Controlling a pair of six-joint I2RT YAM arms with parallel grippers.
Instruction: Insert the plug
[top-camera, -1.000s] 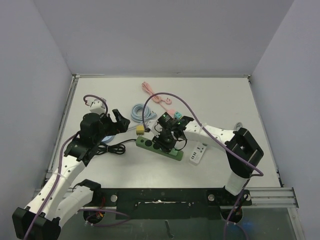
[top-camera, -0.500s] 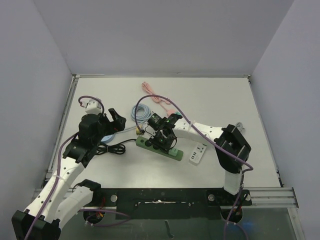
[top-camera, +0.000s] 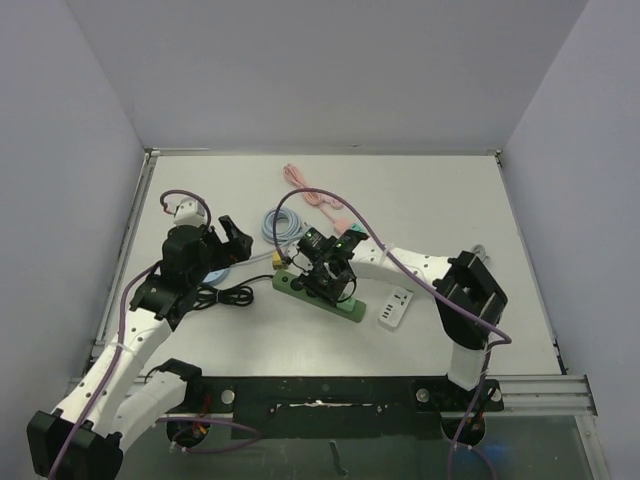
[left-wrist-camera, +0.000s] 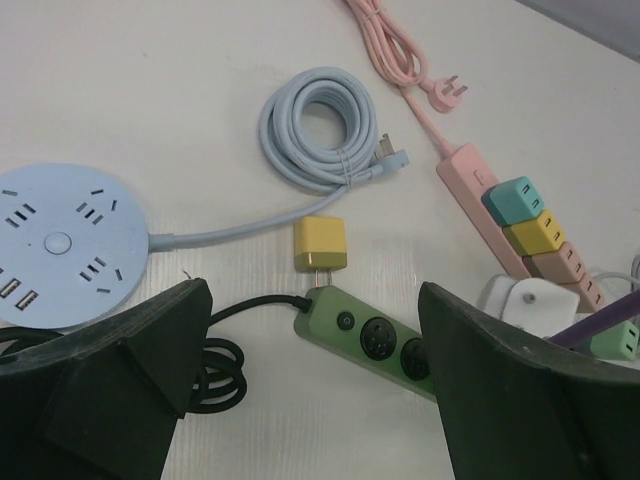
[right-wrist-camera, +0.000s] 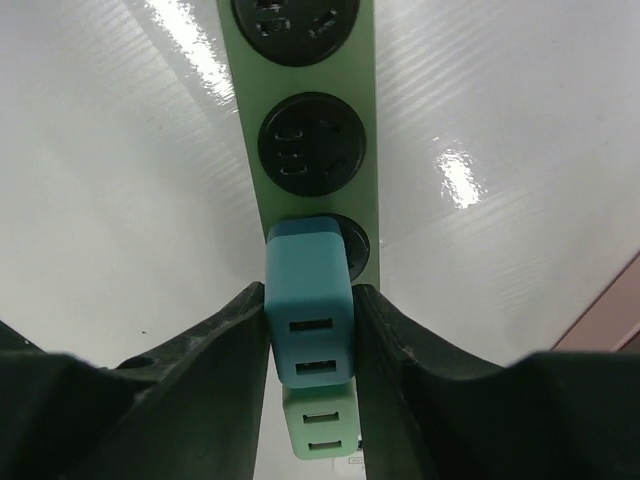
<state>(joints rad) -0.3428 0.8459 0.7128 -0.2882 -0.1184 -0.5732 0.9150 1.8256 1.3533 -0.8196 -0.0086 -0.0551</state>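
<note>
Lab robot cell: plain walls (top-camera: 300, 70) around white table (top-camera: 440, 200).

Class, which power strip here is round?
The pale blue strip, a flat disc; the green strip, pink strip and white strip are straight bars.

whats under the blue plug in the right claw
The green strip. The plug covers most of a round socket, only its right rim showing. The prongs are hidden, so seating can't be seen.

We cannot see the prongs of the teal plug (right-wrist-camera: 308, 300); its body hides them against the green power strip (right-wrist-camera: 305, 120), which runs off frame at 12 o'clock. Seating depth: we cannot tell.
</note>
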